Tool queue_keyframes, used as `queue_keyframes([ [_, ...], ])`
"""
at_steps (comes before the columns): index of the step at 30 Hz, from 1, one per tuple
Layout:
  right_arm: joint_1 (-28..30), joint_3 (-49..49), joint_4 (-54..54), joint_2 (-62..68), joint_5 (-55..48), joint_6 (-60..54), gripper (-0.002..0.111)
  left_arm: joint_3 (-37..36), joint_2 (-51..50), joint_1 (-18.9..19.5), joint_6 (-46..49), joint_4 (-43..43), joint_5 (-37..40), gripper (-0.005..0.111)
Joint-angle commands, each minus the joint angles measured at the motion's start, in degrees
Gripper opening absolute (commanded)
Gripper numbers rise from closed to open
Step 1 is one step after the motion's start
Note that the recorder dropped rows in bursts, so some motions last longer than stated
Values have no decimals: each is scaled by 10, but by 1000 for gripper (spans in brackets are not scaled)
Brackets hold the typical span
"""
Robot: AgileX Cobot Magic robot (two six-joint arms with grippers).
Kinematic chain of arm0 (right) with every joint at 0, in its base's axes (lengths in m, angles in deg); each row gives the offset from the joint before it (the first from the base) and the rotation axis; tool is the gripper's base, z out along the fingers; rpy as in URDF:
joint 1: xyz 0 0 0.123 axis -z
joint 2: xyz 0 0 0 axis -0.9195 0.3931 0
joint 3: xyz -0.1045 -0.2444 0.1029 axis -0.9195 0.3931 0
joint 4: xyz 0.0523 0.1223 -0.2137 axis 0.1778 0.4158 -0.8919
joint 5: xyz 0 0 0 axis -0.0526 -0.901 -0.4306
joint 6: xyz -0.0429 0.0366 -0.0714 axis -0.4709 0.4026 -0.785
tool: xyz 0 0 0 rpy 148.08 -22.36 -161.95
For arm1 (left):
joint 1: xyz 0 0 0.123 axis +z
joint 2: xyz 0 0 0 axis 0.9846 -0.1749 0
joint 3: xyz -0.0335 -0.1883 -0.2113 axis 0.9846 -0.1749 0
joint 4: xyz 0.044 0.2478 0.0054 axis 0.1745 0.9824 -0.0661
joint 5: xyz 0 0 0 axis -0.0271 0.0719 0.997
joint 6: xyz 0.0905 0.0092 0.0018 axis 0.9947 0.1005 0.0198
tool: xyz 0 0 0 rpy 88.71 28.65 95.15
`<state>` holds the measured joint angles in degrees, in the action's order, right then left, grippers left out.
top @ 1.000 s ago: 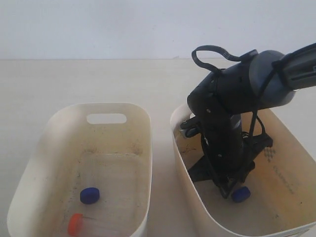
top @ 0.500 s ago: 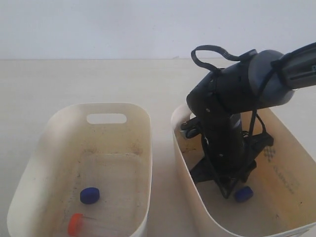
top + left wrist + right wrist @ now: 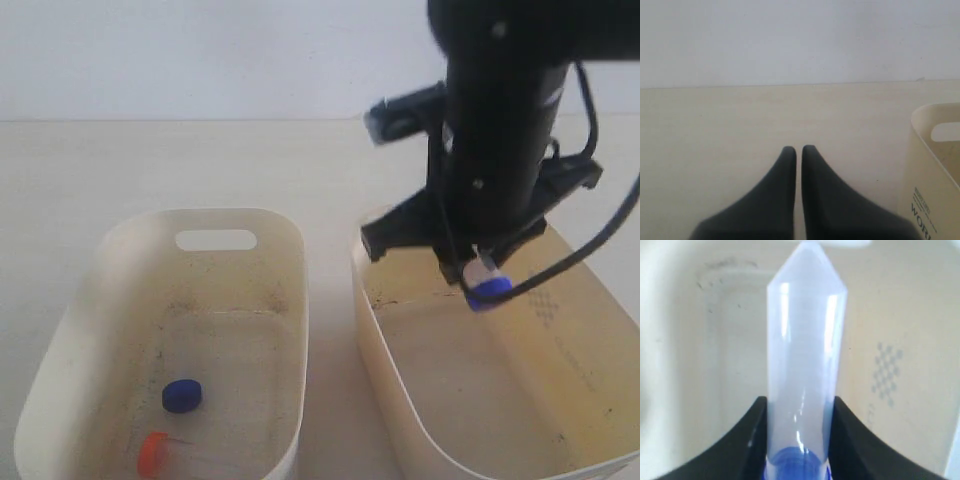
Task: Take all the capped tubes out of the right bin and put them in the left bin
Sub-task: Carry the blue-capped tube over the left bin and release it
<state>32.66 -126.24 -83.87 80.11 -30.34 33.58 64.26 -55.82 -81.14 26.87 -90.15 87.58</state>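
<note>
Lifted out of the right bin (image 3: 590,300) at lower right, the right claw (image 3: 480,278) now hangs above it, clamped on a blue-capped tube (image 3: 488,287). Two other capped tubes (image 3: 182,396) lie in the left bin (image 3: 290,250), lower left. Over the desk (image 3: 715,125), the left claw (image 3: 799,152) has its jaws pressed together, empty.

the right arm (image 3: 500,110) is a glossy black column, with a small silver-grey block (image 3: 398,115) at its 10 o'clock and a thin black cable (image 3: 598,243) at its 4 o'clock. the left gripper (image 3: 798,150) has matte black fingers (image 3: 780,200) tapering to rounded tips.
</note>
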Motion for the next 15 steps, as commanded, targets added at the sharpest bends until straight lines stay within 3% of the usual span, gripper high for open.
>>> queue_keyframes([
  [1, -1, -38, 42, -87, 11, -6, 0, 2, 2, 1, -5, 1, -4, 4],
  [5, -1, -45, 160, -139, 119, -47, 0, 2, 2, 1, -5, 1, -4, 4],
  [11, -11, -45, 420, -140, 210, -374, 0, 2, 2, 1, -5, 1, -4, 4],
  [15, -37, -45, 433, -105, 221, -429, 3, 2, 2, 1, -5, 1, -4, 4],
])
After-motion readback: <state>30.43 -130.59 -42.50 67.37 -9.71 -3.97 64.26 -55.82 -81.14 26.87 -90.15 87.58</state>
